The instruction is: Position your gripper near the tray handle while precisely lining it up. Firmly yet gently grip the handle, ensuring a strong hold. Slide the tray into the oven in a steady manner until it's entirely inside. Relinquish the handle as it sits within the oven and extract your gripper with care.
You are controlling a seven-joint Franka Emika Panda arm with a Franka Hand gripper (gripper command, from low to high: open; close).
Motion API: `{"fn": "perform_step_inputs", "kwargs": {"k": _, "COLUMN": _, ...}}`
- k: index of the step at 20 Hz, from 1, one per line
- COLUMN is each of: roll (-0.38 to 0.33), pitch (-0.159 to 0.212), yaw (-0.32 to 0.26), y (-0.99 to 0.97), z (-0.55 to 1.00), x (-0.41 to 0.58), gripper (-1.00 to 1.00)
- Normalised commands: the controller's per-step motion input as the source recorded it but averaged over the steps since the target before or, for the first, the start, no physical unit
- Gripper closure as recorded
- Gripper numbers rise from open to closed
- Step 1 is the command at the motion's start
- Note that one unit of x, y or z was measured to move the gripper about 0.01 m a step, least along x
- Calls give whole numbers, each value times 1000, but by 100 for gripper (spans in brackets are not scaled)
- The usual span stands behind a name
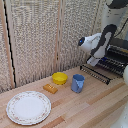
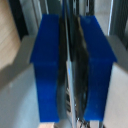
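My gripper [image 2: 67,65] is pinching the tray handle [image 2: 75,107] between its blue pads [image 2: 47,70]. The tray [image 1: 111,64] is jutting from the oven [image 1: 119,47], its bars pointing inward, straight beyond my grip.

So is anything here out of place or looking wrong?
Only the tray: this wire rack juts out of the oven over the table rather than sitting inside. The plate, blue cup and yellow bowl stand upright; nothing looks spilled.
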Motion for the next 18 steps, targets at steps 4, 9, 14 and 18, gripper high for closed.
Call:
{"fn": "perform_step_inputs", "kwargs": {"k": 4, "roll": -127, "pitch": -37, "yaw": 42, "y": -813, "z": 182, "x": -295, "gripper": 100}}
{"fn": "perform_step_inputs", "kwargs": {"k": 9, "roll": -161, "pitch": -16, "yaw": 22, "y": -473, "z": 95, "x": -156, "gripper": -100}}
{"fn": "perform_step_inputs", "kwargs": {"k": 14, "roll": -76, "pitch": -1, "yaw": -78, "y": -49, "z": 141, "x": 14, "gripper": -100}}
{"fn": "perform_step_inputs", "kwargs": {"k": 18, "roll": -6, "pitch": -5, "yaw": -65, "y": 7, "z": 211, "x": 46, "gripper": -100}}
